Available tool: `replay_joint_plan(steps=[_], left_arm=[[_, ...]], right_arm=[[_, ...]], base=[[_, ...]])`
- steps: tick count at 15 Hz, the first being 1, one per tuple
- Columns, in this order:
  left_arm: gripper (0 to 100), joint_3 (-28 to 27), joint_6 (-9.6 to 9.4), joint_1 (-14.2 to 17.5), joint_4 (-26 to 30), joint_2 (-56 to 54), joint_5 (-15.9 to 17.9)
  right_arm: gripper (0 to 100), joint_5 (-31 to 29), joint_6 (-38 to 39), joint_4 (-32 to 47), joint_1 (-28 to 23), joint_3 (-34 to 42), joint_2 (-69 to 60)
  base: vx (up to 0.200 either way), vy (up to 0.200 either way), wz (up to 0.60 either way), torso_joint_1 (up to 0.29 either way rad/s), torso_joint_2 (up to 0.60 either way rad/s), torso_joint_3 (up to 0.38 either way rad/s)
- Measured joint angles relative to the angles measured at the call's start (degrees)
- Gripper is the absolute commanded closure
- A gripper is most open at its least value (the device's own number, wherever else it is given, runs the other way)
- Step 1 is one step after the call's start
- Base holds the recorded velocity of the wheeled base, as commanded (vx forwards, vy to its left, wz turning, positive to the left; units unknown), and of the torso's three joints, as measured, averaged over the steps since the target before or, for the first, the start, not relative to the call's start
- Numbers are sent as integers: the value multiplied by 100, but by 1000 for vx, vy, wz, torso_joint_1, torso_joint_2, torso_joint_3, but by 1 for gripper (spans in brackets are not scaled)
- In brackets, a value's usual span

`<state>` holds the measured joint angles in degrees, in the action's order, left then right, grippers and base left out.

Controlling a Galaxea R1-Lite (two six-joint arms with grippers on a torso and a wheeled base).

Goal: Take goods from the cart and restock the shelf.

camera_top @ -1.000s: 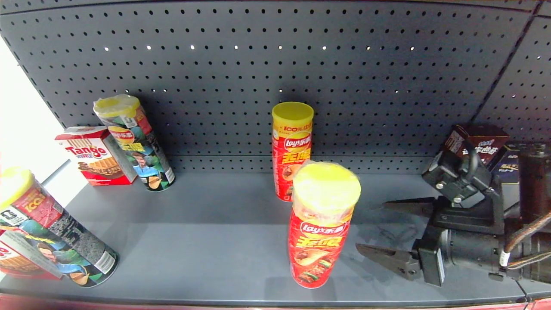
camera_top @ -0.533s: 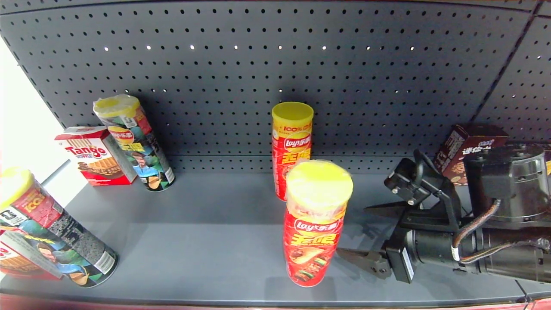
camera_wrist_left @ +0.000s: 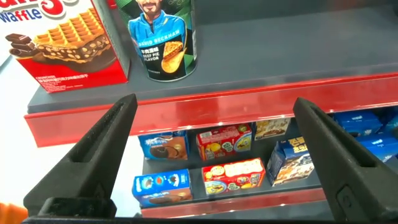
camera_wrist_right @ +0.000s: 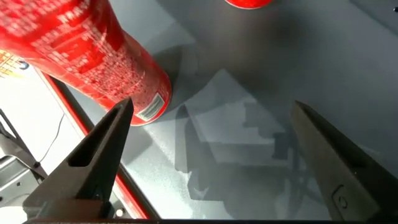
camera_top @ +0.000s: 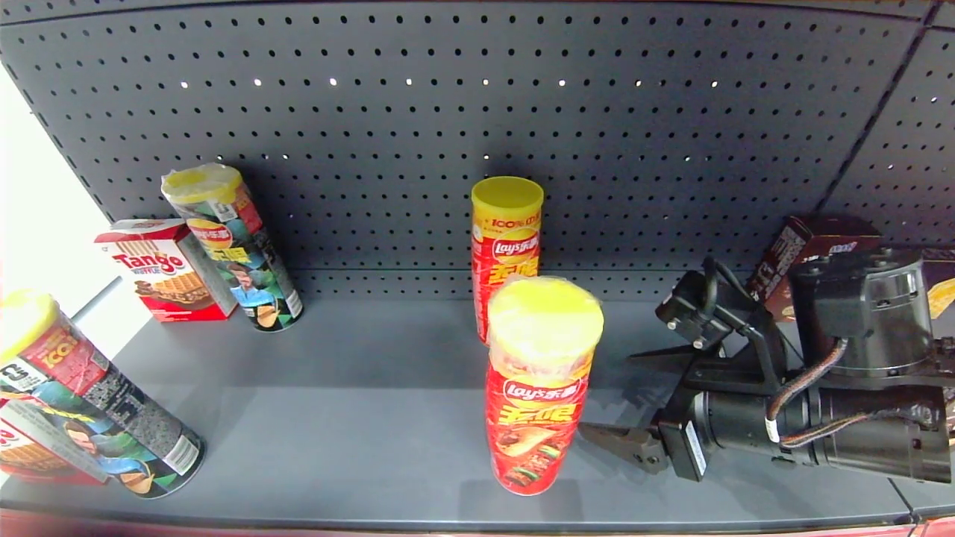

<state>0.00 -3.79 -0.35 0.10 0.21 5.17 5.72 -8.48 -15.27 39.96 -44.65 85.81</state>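
The shelf held two red chip cans and two dark chip cans, four cans in all. There were also two red wafer boxes and one brown box.

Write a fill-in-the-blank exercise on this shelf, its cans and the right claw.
1. The right claw is beside the front red can, touching it, with its jaws ____.
2. The front red can and the rear red can each have a ____ lid.
3. At the back of the shelf, the wafer box stands to the ____ of the rear green can.

Missing words: open; yellow; left.
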Motion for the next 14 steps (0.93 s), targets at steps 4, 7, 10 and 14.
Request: replay_joint_plan(steps=[4, 7, 10, 14], left_arm=[[0, 0, 0, 0, 0, -2, 9], [0, 0, 0, 0, 0, 0, 9], [0, 0, 0, 0, 0, 0, 2], [0, 0, 0, 0, 0, 1, 7]], right_arm=[[0, 2, -2, 1, 55, -105, 90], [0, 5, 0, 1, 99, -184, 171], [0, -2, -2, -7, 173, -236, 233], [0, -4, -2, -16, 188, -245, 263]], base=[[0, 0, 0, 0, 0, 0], [0, 0, 0, 0, 0, 0], [0, 0, 0, 0, 0, 0], [0, 0, 0, 0, 0, 0]])
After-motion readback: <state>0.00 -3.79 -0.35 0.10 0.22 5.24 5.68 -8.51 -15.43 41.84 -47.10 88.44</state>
